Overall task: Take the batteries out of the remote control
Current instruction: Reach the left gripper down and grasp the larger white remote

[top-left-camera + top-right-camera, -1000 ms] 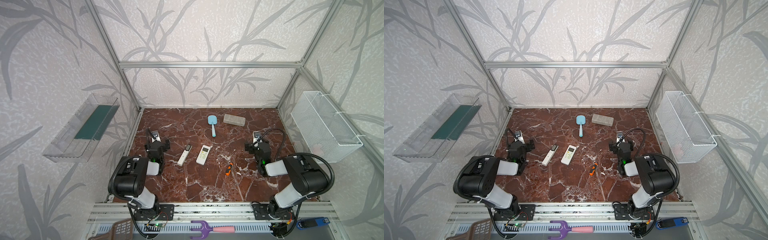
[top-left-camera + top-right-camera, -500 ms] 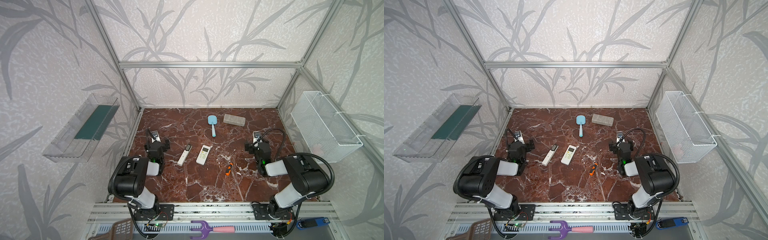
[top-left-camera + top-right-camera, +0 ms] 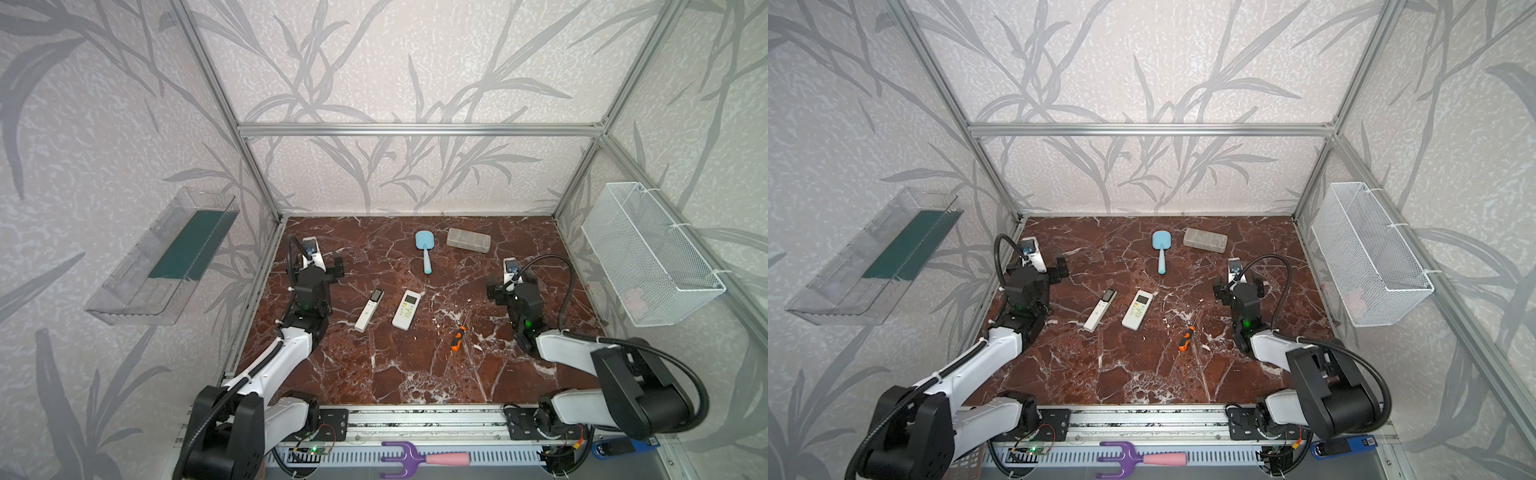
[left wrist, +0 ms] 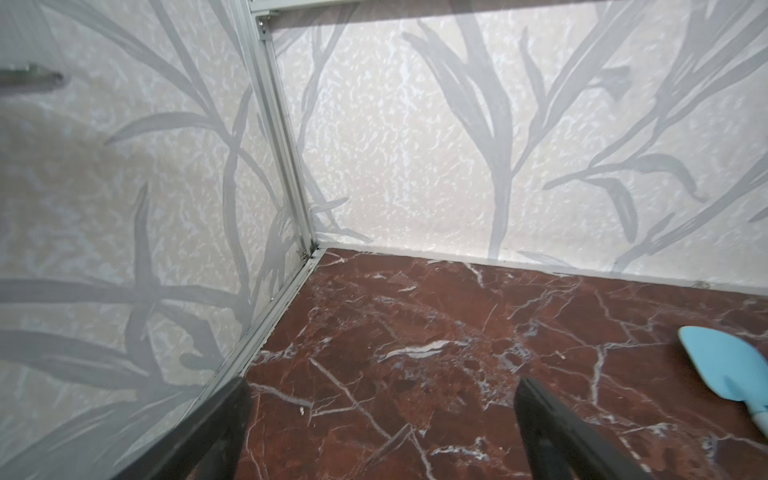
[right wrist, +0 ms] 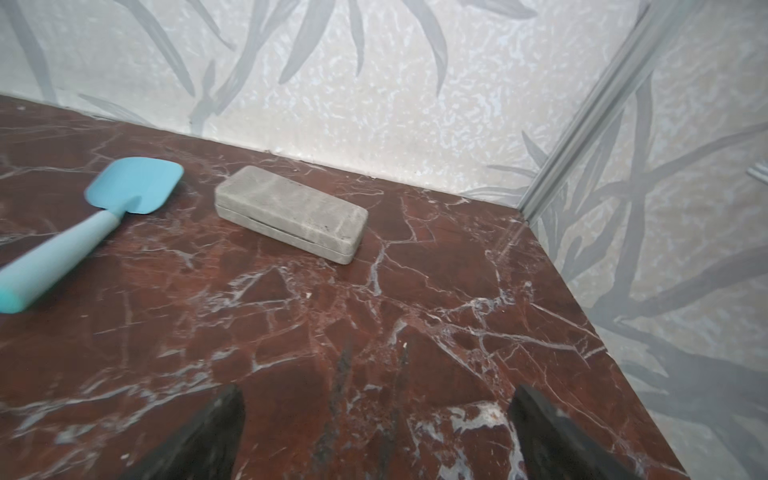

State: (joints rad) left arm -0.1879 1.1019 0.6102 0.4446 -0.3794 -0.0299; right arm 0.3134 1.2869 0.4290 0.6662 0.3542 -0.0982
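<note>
I count two white remotes, a slim remote point(image 3: 369, 310) and a wide remote point(image 3: 406, 309), face up side by side on the table point(image 3: 374, 374), batteries out of my sight, plus one screwdriver point(image 3: 458, 339), one blue spatula point(image 3: 424, 249), one grey case point(image 3: 468, 240), and left gripper point(image 4: 380, 399) and right gripper point(image 5: 376, 399) both spread wide, empty.

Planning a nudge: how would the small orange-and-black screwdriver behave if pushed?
The small orange-and-black screwdriver looks rigid and probably light. Its seemingly rounded handle lies on the glossy red marble tabletop, so it may roll or skid.
</note>
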